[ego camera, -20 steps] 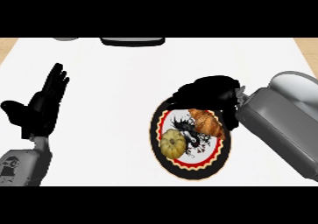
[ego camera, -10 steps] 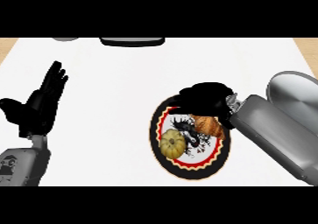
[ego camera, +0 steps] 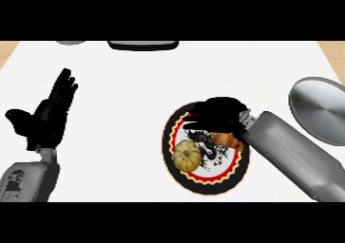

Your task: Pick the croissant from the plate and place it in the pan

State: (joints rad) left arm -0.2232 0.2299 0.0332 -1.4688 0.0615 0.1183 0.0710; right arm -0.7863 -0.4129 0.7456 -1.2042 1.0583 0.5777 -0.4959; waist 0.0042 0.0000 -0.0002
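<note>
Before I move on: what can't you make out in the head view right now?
- Right hand: its fingers reach left over the plate, past the croissant; the side of the palm towards it is hidden.
- Plate: its upper part is hidden under that hand.
- Pan: cut off by the right edge.
- Dark object at the top: cut off, unidentifiable.

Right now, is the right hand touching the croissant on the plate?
Touching: in the head view the right hand lies over the croissant on the plate, fingers stretched out to the left.
</note>
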